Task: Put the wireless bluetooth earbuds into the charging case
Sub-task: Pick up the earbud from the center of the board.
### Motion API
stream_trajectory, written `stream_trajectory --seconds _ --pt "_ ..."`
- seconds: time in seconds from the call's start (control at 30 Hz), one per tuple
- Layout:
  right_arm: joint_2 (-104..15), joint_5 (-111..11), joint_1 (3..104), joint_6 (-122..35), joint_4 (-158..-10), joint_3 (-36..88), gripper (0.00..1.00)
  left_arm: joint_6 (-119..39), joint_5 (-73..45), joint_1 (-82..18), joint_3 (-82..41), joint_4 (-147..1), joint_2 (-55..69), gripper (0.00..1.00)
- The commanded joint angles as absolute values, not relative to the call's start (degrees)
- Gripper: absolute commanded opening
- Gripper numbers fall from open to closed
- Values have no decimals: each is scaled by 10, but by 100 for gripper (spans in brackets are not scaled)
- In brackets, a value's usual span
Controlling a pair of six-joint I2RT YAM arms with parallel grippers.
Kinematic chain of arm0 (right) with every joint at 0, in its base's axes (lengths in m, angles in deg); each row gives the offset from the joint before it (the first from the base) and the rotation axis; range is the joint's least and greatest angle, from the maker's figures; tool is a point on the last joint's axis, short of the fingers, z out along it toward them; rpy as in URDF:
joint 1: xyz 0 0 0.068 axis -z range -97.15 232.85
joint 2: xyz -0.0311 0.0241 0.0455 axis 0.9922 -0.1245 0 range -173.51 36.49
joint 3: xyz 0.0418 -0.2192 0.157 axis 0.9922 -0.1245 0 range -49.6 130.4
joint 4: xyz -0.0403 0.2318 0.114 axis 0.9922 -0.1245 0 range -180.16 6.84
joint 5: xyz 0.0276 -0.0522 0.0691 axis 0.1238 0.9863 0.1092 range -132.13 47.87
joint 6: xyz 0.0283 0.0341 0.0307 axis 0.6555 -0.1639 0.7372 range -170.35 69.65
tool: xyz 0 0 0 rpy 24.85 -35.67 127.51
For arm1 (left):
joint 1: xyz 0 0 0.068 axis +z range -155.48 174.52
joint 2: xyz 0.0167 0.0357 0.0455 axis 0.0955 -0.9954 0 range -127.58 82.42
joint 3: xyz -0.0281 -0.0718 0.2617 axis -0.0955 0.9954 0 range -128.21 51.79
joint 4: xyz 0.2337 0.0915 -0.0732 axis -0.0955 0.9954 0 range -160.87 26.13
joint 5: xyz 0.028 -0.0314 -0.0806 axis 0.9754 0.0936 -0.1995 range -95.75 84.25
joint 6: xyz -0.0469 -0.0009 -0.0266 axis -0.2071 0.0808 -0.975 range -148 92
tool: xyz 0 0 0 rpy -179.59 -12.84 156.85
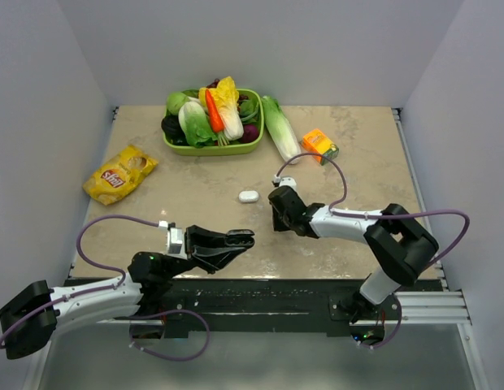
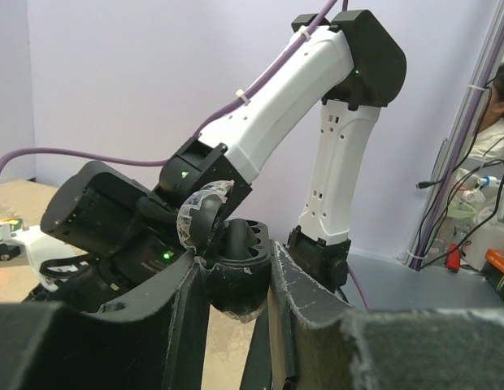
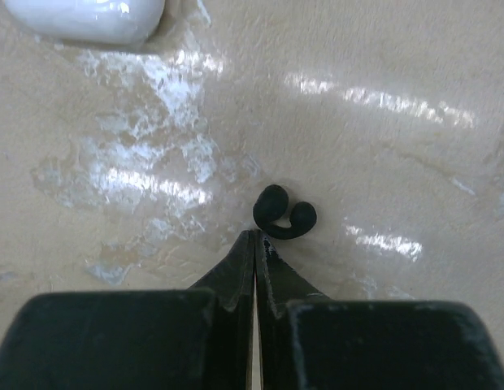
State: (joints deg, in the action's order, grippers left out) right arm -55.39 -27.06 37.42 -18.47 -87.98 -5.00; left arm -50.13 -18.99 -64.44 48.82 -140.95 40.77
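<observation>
A black charging case, lid tipped open, is pinched between the fingers of my left gripper and held above the table's near edge; in the top view the left gripper points right. On the table lies one black hook-shaped earbud, just past the tips of my right gripper, which is shut with nothing in it. In the top view the right gripper hangs low over mid-table and hides that earbud. A white oval case, closed, lies just beyond it, and the same white case shows in the right wrist view.
A green basket of vegetables stands at the back. A napa cabbage and an orange carton lie to its right. A yellow chips bag lies at the left. White walls close in three sides.
</observation>
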Motion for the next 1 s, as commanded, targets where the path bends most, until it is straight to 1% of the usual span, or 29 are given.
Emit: stream_trajectory --seconds 0.0,0.2,0.27,0.4,0.43,0.5,0.6,0.97 --pt "-592 -275 403 -201 -887 -30 0 -502 -185 -647 597 -1435 408 0" --pt "-616 -293 422 -227 -878 4 0 -502 -183 -647 593 -1435 401 0" --pt "-602 -314 421 -248 -872 5 0 -502 -187 -648 592 -1436 398 0" --pt "-537 -344 419 -265 -847 -28 25 -503 -187 -647 592 -1437 395 0" --pt "-519 -343 418 -271 -850 -30 34 -503 -186 -647 593 -1437 395 0" --pt "-513 -336 419 -274 -864 -27 39 -503 -184 -648 593 -1440 391 0" --pt "-520 -332 419 -279 -866 -22 42 -504 -187 -648 593 -1452 380 0" --pt "-565 -323 419 -283 -846 1 42 -507 -187 -647 594 -1447 387 0"
